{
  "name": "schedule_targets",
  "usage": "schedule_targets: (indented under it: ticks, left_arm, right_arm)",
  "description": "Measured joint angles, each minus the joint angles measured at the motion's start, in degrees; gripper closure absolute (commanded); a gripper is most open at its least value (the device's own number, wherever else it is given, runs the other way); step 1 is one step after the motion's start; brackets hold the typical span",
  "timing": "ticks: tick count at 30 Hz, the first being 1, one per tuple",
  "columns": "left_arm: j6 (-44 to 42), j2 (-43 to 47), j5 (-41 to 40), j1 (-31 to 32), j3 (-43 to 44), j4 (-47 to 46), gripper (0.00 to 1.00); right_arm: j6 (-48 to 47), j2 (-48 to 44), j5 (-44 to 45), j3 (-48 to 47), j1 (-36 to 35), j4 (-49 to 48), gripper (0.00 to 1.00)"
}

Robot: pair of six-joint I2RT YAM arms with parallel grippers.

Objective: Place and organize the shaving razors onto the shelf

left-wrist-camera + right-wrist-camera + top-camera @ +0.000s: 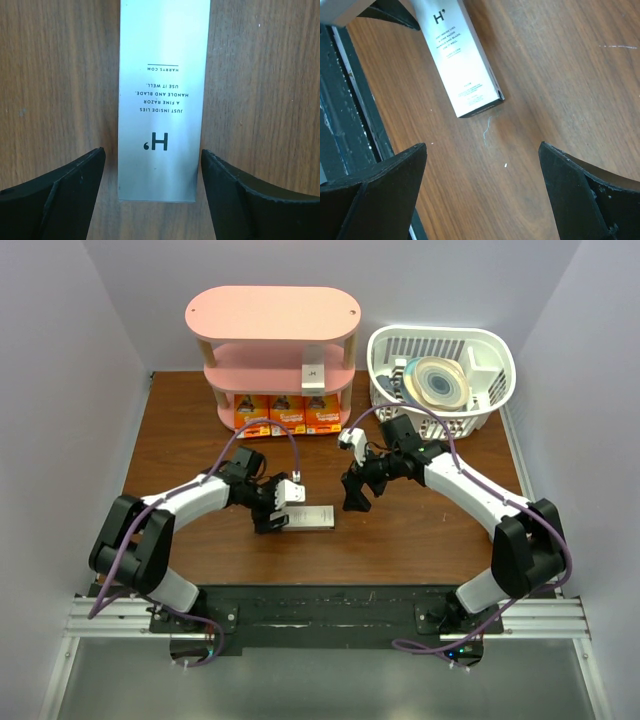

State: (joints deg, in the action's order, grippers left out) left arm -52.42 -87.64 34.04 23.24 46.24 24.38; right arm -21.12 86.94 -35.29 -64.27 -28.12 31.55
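Note:
A slim whitish-grey razor box [308,516] with a dark "H" lies flat on the brown table. My left gripper [275,508] is at its left end. In the left wrist view the box [162,100] runs away from me, and the gripper [152,151] straddles its near end, open, with a narrow gap on each side. My right gripper [355,495] hangs open over bare wood just right of the box [457,60], holding nothing [482,145]. The pink shelf [272,315] at the back holds three orange razor packs [288,413] on its bottom tier and another whitish box [314,373] on its middle tier.
A white slatted basket [440,380] with discs and other items stands to the right of the shelf, behind my right arm. Pale walls close in the table on the left, back and right. The black mounting rail [350,100] runs along the near edge.

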Motion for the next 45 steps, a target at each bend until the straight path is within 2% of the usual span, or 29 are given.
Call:
schedule_targets:
  ticks: [4, 12, 14, 15, 17, 22, 27, 32, 39, 45]
  left_arm:
    - [0.52, -0.11, -0.24, 0.46, 0.0, -0.9, 0.28]
    - [0.48, -1.22, -1.51, 2.34, -0.11, -1.22, 0.32]
    - [0.83, -2.14, -1.77, 2.4, -0.09, -1.27, 0.41]
    - [1.01, -2.34, -1.79, 2.45, -0.09, -1.25, 0.49]
    - [1.66, -2.62, -1.79, 2.45, 0.02, -1.16, 0.56]
    - [4.74, -1.36, -2.12, 2.45, 1.01, 0.57, 0.59]
    - [15.19, 9.97, -4.9, 2.45, 1.51, 1.38, 0.59]
    - [28.22, 18.45, -11.98, 1.42, 6.05, -0.17, 0.59]
    - [42.6, 14.82, -26.03, -6.54, 17.97, -1.29, 0.63]
    - [47.98, 10.1, -33.0, -9.38, 25.77, -1.7, 0.63]
  right_arm:
    - [0.85, 0.0, 0.7, 0.02, 0.0, -0.92, 0.01]
    - [1.6, 0.02, 1.88, 0.02, 0.0, -1.64, 0.01]
    - [1.64, 0.02, 2.08, 0.02, 0.0, -1.64, 0.01]
    - [1.64, 0.02, 2.27, 0.02, 0.02, -1.64, 0.01]
    - [1.64, 0.02, 2.62, 0.02, 0.02, -1.64, 0.01]
    - [2.03, 0.02, 3.58, 0.0, 0.35, -1.66, 0.01]
    - [3.13, 0.07, 7.52, -0.87, 2.03, -1.55, 0.01]
    - [4.83, 0.96, 11.19, -4.24, 3.45, -1.64, 0.01]
    - [7.02, 3.69, 12.35, -6.1, 3.5, -2.49, 0.01]
    - [7.54, 3.87, 13.27, -6.14, 3.5, -2.54, 0.01]
